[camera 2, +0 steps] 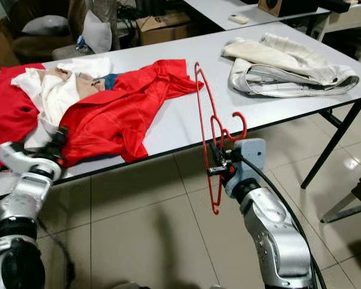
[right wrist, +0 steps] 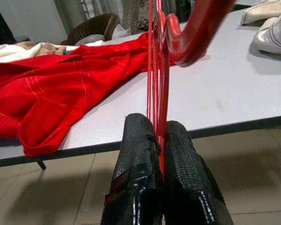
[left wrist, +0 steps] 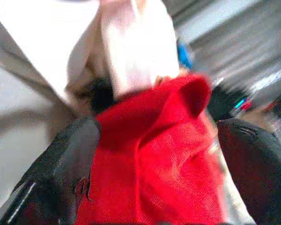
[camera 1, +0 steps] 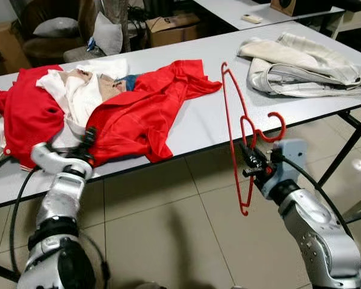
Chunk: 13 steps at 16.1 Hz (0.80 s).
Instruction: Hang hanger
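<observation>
One red plastic hanger [camera 1: 240, 135] is in view, held in the air in front of the near edge of the grey surface [camera 1: 204, 117], right of centre in the left eye view. Its long axis runs nearly vertical: one shoulder tip points up over the surface's edge, the other down toward the tiled floor [camera 1: 168, 223], and the hook curls to the right at mid-height. The right pincer [right wrist: 160, 140] has its two black fingers pressed together on the hanger's thin bars, just below the hook.

Two heaps of clothing lie on the surface. On the left is a pile of a red shirt [camera 1: 144, 111] with white and beige garments [camera 1: 78, 90] mixed in; at the upper right, well apart from it, lies one cream jacket [camera 1: 307, 63].

The left pincer [left wrist: 154, 173] is at the lower left, at the near edge of the red pile. Its fingers [left wrist: 70, 164] are spread, with a fold of red cloth between them.
</observation>
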Tool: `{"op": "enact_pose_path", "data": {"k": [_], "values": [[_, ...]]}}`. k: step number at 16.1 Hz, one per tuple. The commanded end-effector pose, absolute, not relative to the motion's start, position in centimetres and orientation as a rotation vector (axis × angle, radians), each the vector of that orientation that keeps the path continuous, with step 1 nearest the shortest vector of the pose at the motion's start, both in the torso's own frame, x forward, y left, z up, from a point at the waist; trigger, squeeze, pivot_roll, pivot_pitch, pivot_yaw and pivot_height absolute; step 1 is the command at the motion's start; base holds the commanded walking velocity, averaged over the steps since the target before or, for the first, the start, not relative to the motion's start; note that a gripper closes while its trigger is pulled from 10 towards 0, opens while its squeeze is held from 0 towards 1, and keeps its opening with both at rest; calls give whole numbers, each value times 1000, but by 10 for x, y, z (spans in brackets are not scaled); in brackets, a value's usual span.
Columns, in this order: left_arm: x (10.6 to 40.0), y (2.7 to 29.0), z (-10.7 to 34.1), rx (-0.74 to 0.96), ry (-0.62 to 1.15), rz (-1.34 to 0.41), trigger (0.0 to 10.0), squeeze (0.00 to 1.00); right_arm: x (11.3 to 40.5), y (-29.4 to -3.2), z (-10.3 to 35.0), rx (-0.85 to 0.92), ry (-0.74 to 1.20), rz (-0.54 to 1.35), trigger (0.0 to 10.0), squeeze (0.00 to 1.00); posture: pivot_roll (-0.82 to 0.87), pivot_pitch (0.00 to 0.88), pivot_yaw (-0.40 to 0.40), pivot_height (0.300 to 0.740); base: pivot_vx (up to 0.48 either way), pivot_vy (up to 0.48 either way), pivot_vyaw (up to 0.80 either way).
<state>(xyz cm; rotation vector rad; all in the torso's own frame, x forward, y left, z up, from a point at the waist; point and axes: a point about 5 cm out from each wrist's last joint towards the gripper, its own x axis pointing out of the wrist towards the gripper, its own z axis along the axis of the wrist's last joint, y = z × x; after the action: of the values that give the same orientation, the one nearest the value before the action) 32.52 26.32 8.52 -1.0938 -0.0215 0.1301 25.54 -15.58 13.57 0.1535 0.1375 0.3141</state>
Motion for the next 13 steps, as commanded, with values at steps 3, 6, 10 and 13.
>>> {"op": "enact_pose_path", "data": {"k": [3,6,10,13], "values": [[327,267,89,-1206,-101,80,10000,0,249,-149,139,123,127,391,10000,0,-120,0,144,740,0,0,0],[321,285,79,-1161,-99,233,10000,0,250,-152,140,137,119,363,10000,0,-116,0,131,740,0,0,0],[321,269,62,-837,140,207,10000,0,251,-147,143,122,110,414,10000,0,-106,0,135,740,0,0,0],[326,236,60,-776,218,-81,6235,0,255,-145,148,125,99,427,10000,0,-104,0,124,740,0,0,0]]}}
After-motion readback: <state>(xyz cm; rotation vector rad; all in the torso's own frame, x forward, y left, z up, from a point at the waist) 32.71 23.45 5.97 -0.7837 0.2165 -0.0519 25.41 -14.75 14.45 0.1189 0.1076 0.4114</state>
